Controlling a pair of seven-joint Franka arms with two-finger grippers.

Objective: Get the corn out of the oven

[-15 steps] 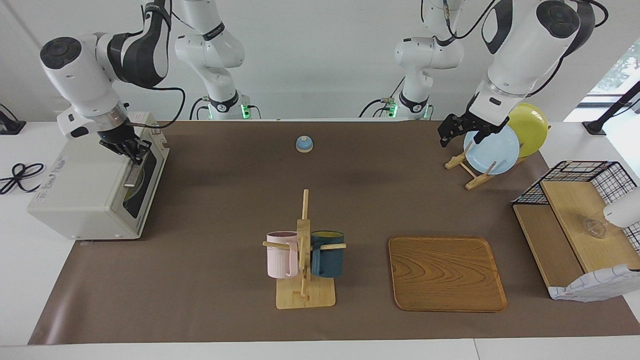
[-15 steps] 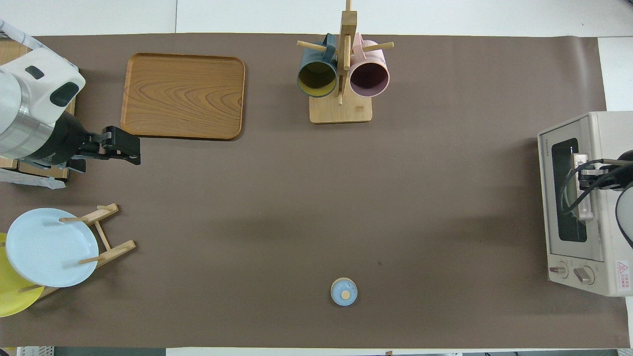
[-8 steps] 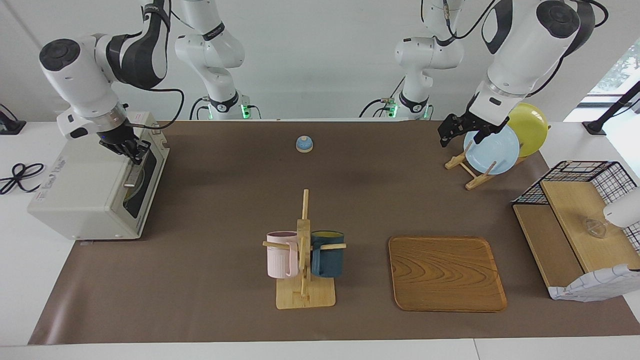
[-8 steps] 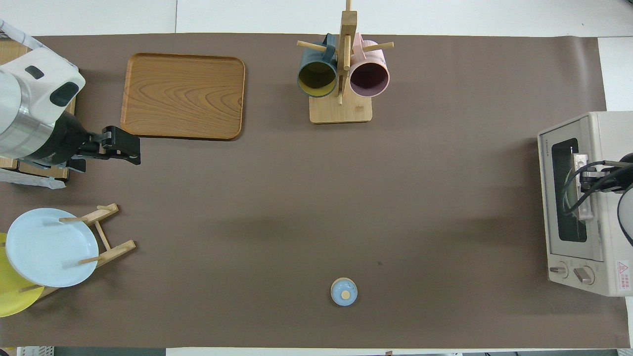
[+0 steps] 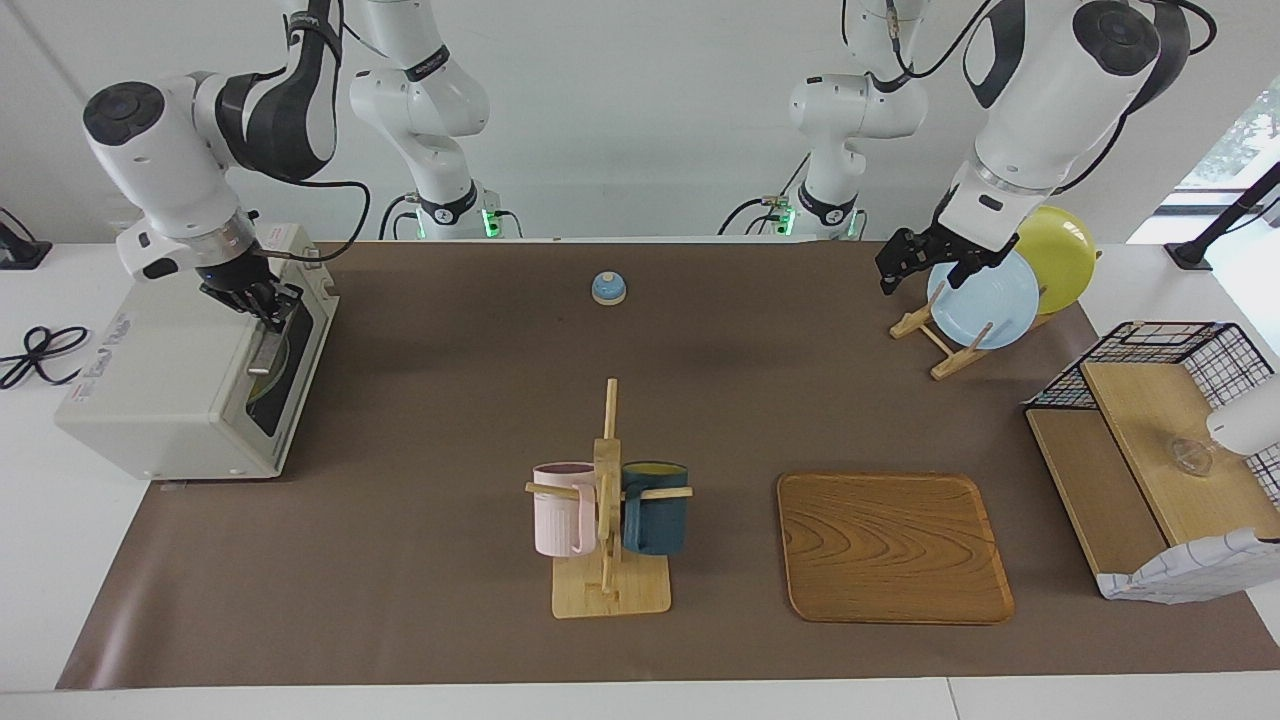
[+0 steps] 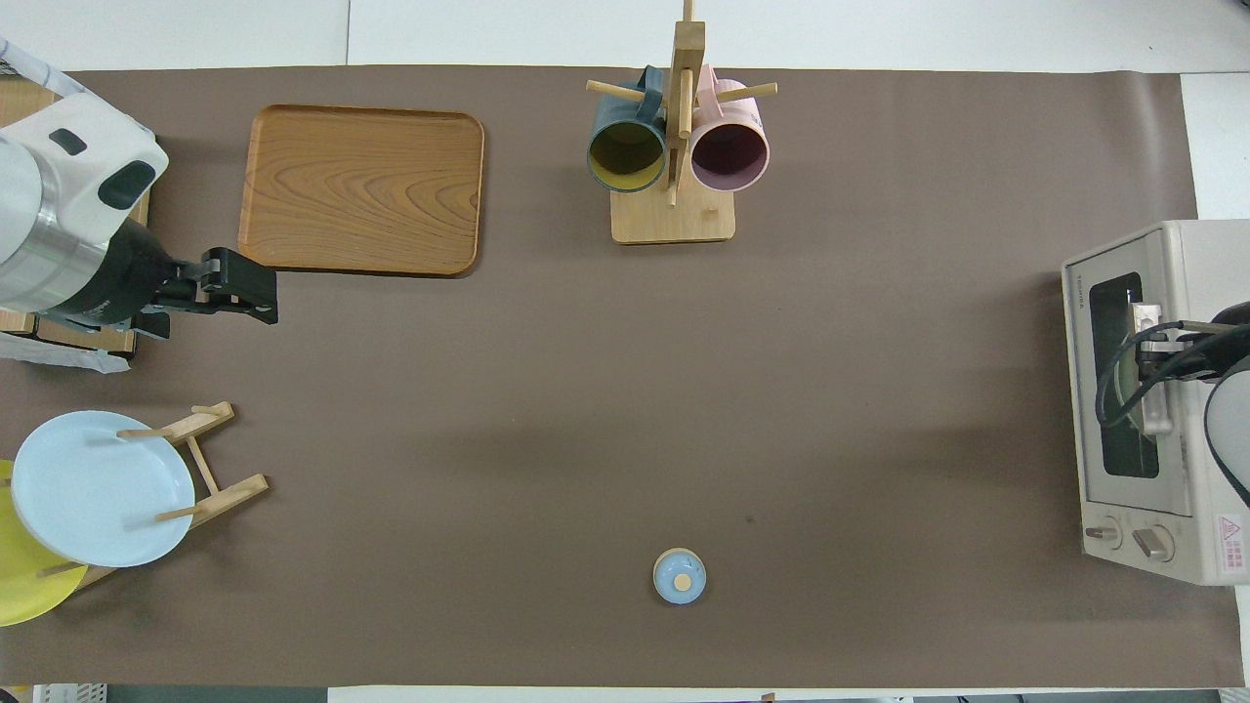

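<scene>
At the right arm's end of the brown-covered tabletop (image 5: 420, 400) stands the boxy off-white toaster oven (image 5: 170, 385), dark glass door shut. Right claw (image 5: 268, 308) sits at the door's metal bar handle (image 6: 1152, 371); whether its fingers have clamped the bar, cannot tell. Corn not visible; a yellowish shape shows dimly through the glass. Left claw (image 5: 893, 264) hangs over the wooden plate rack with its pale blue round plate (image 5: 982, 300); fingers wide open.
</scene>
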